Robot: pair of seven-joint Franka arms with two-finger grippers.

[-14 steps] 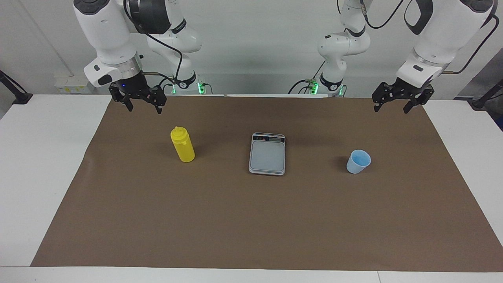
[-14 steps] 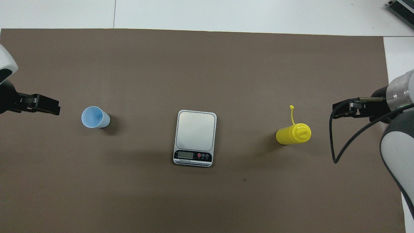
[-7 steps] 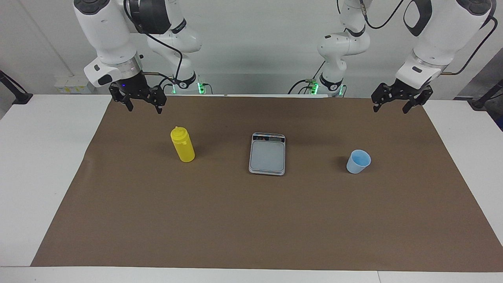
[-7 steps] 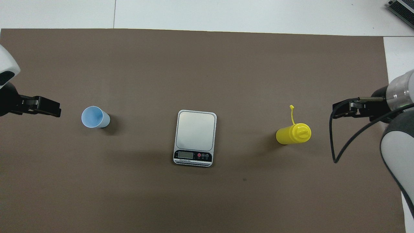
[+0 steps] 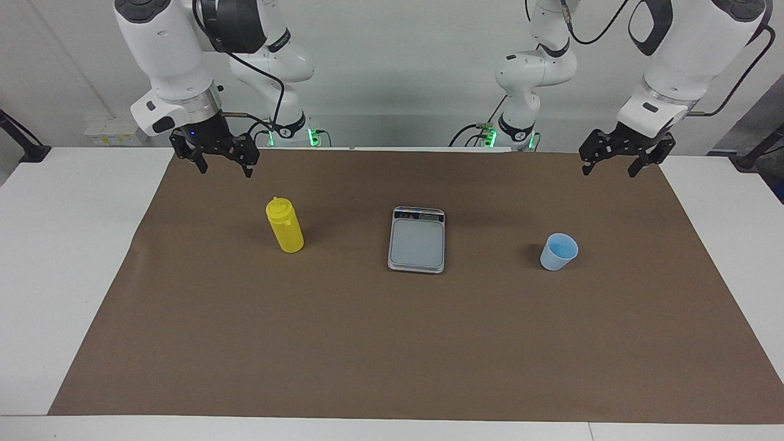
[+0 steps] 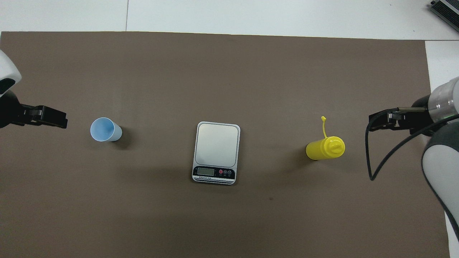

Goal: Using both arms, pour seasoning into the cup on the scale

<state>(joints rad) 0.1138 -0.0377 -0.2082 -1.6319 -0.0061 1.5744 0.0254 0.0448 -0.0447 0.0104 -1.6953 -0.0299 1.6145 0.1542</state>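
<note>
The yellow seasoning bottle (image 5: 285, 225) (image 6: 325, 148) stands upright toward the right arm's end of the table, its cap strap sticking out. In the middle lies the grey scale (image 5: 417, 239) (image 6: 216, 152), nothing on its plate, with its display strip on the edge nearest the robots. The light blue cup (image 5: 558, 252) (image 6: 105, 129) stands upright toward the left arm's end, off the scale. My right gripper (image 5: 225, 170) (image 6: 382, 120) hangs open over the mat's edge, apart from the bottle. My left gripper (image 5: 609, 171) (image 6: 53, 119) hangs open and empty, apart from the cup.
A brown mat (image 5: 392, 343) covers most of the white table (image 5: 55, 245). A black cable (image 6: 369, 161) loops down from the right arm. A dark device (image 6: 446, 10) sits at the table corner farthest from the robots, at the right arm's end.
The left arm has shifted very slightly. The bottle, the scale, the cup and the right arm have not moved.
</note>
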